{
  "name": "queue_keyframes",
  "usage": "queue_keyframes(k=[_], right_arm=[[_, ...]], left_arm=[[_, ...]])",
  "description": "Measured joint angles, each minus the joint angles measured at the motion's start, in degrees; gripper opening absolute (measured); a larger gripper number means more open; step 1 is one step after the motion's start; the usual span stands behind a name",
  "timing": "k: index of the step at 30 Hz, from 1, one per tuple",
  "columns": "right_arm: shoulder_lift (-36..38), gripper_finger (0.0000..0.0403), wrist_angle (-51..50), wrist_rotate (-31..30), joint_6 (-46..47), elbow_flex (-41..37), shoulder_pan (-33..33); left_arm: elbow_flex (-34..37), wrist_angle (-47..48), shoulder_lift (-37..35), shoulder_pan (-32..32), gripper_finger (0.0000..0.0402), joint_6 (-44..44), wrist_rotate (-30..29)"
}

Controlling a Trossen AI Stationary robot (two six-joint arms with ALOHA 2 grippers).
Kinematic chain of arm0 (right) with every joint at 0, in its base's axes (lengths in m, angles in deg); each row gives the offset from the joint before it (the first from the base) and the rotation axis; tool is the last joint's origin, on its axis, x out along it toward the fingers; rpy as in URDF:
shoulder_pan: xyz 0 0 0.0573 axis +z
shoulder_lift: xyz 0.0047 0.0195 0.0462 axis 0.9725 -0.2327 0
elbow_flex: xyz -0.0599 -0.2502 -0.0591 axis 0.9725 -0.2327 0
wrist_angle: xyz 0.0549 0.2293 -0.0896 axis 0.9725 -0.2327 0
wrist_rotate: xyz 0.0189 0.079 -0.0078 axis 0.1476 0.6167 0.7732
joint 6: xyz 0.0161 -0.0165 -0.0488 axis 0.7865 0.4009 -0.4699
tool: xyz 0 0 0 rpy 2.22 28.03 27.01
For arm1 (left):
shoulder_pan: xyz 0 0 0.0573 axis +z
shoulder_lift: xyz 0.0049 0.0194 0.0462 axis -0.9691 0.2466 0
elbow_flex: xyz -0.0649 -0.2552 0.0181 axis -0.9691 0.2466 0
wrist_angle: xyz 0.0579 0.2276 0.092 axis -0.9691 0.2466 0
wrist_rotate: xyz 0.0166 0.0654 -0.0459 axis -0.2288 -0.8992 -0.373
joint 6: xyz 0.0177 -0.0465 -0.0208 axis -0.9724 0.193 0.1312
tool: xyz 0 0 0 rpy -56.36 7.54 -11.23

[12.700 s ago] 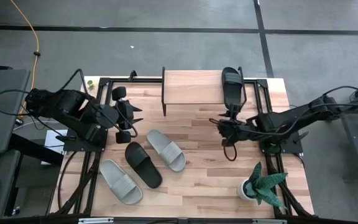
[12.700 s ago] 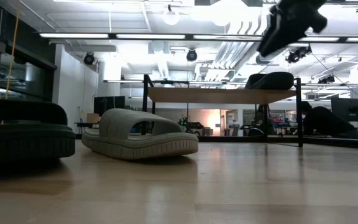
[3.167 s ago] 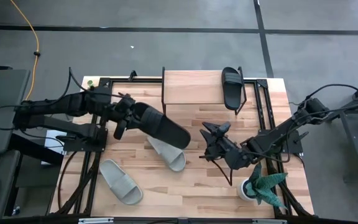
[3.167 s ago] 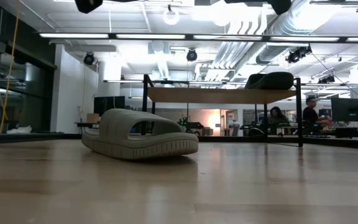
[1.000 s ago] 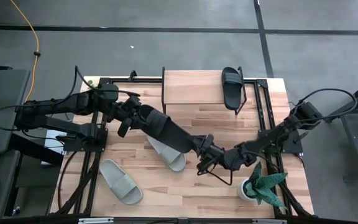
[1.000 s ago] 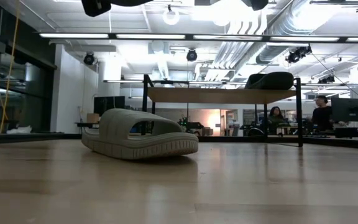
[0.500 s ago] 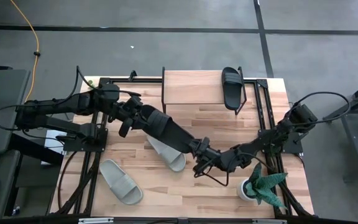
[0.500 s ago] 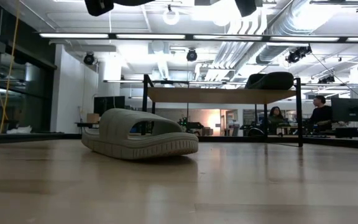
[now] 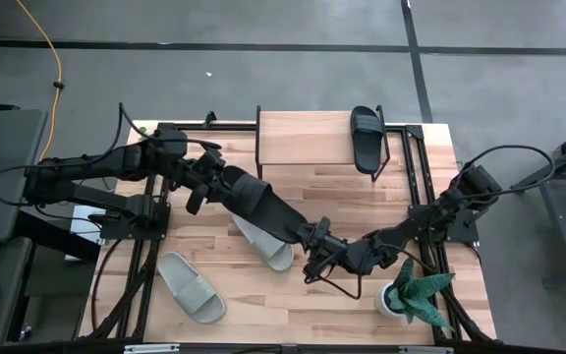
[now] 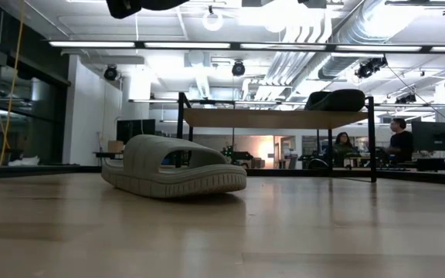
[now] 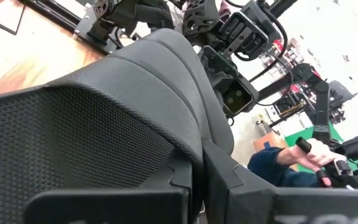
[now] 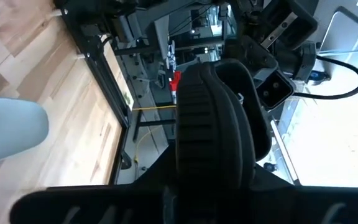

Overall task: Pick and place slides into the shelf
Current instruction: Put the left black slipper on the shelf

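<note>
Currently: black slide point(image 9: 261, 206) held aloft, left gripper point(image 9: 207, 184) clamping its toe end, right gripper point(image 9: 314, 242) pinching its heel.

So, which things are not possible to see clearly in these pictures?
- High view: the right gripper pads on the black slide, hidden by the gripper body.
- Low view: both grippers, cut off by the top edge.
- High view: the grey slide, partly covered by the black slide.

Two dark jointed arms, black looping cables, blocky black wrist housings, matte black tool fingers
</note>
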Motion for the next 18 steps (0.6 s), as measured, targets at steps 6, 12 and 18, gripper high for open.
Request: queue_keyframes(k=[6, 12, 18], right_arm=[[0.0, 0.0041, -0.85, -0.29, 0.92, 0.39, 0.0], [0.0, 0.0041, -0.9, -0.24, 1.98, 0.45, -0.02], [0.0, 0.0041, -0.95, -1.0, 2.02, 0.47, -0.04]], left_arm=[[0.0, -0.01, 0.02, 0.0, 0.0023, -0.73, -0.19], [0.0, -0.01, 0.07, 0.0, 0.0021, -1.31, -0.26], [0.0, -0.12, 0.08, 0.0, 0.0034, -3.87, -0.36]])
